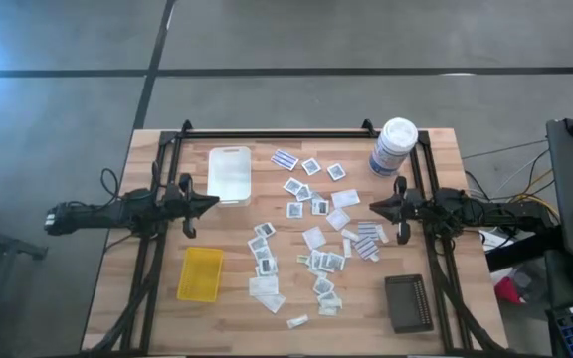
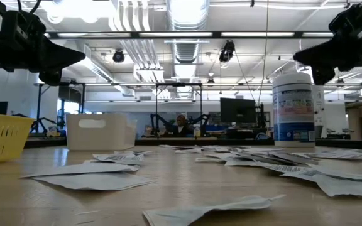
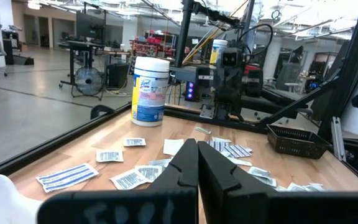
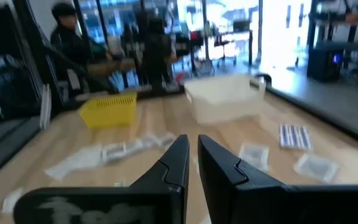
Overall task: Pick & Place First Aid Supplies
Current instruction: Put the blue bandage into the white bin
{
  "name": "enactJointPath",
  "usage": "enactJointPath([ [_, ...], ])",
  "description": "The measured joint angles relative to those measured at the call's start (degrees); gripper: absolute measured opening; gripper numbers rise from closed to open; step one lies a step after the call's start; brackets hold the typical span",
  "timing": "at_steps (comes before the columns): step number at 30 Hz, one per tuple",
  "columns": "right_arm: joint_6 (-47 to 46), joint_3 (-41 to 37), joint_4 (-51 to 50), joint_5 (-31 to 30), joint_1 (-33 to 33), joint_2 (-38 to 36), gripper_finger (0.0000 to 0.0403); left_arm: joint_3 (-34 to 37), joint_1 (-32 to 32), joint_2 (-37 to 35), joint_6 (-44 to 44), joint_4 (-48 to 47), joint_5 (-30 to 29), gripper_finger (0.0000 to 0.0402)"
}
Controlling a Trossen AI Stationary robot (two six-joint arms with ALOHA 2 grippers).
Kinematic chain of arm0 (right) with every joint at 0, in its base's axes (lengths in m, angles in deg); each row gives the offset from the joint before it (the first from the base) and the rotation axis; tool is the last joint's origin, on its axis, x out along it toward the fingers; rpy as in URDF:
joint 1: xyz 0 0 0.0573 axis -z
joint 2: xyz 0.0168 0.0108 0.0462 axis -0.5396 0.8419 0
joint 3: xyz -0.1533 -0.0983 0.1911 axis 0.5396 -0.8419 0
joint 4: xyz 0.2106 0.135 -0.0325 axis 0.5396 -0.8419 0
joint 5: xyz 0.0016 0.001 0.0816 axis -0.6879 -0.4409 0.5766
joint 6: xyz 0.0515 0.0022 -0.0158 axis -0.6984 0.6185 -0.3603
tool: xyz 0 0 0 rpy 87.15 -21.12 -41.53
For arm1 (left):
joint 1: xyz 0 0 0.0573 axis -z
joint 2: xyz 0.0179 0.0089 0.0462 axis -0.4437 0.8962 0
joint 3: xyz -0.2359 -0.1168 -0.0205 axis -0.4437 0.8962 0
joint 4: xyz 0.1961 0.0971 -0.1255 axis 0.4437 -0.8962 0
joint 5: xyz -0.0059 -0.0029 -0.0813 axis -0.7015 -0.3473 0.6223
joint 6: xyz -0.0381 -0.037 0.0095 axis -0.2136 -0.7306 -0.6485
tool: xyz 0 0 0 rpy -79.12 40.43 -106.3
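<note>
The first aid supplies [image 1: 316, 234] are many small flat packets lying scattered on the wooden table's middle and right. Among them are white squares with dark centres [image 1: 311, 166], blue-striped strips [image 1: 285, 159] and pale narrow strips [image 1: 297, 321]. My left gripper [image 1: 212, 203] hovers level above the table's left side, next to the white tray, shut and empty [image 3: 197, 144]. My right gripper [image 1: 374, 207] hovers level above the right side, pointing at the packets. Its fingers [image 4: 193, 140] show only a thin slit, with nothing between them.
A white tray [image 1: 229, 174] stands at the far left. A yellow tray [image 1: 200, 273] is at the near left and a black tray [image 1: 409, 302] at the near right. A tall white canister [image 1: 393, 147] stands far right. A person [image 4: 67, 37] stands beyond the table.
</note>
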Motion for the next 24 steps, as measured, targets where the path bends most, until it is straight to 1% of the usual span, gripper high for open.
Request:
enactJointPath([
  [3,-0.4,0.0,5.7,-1.1,0.0,0.0,0.0034,0.0,0.0,0.0,0.0,0.0,0.0,0.0000],
  [9,-5.2,0.0,13.9,-1.9,0.0,0.0,0.0035,0.0,0.0,0.0,0.1,0.0,0.0,0.0000],
  [13,-7.6,2.2,12.0,-1.9,0.0,0.5,0.0051,0.0,0.0,0.0,0.8,0.0,0.0,0.0000],
  [18,-7.7,7.6,9.2,-2.3,0.0,4.2,0.0091,0.0,0.0,0.0,3.4,0.9,-0.4,0.0000],
  [22,-9.9,12.7,7.5,-6.6,0.0,9.1,0.0122,0.0,0.0,0.0,8.7,5.3,-0.6,0.0000],
  [24,-11.9,15.8,4.8,-7.8,0.0,12.0,0.0133,0.0,0.0,0.0,10.9,8.2,-0.6,0.0000],
])
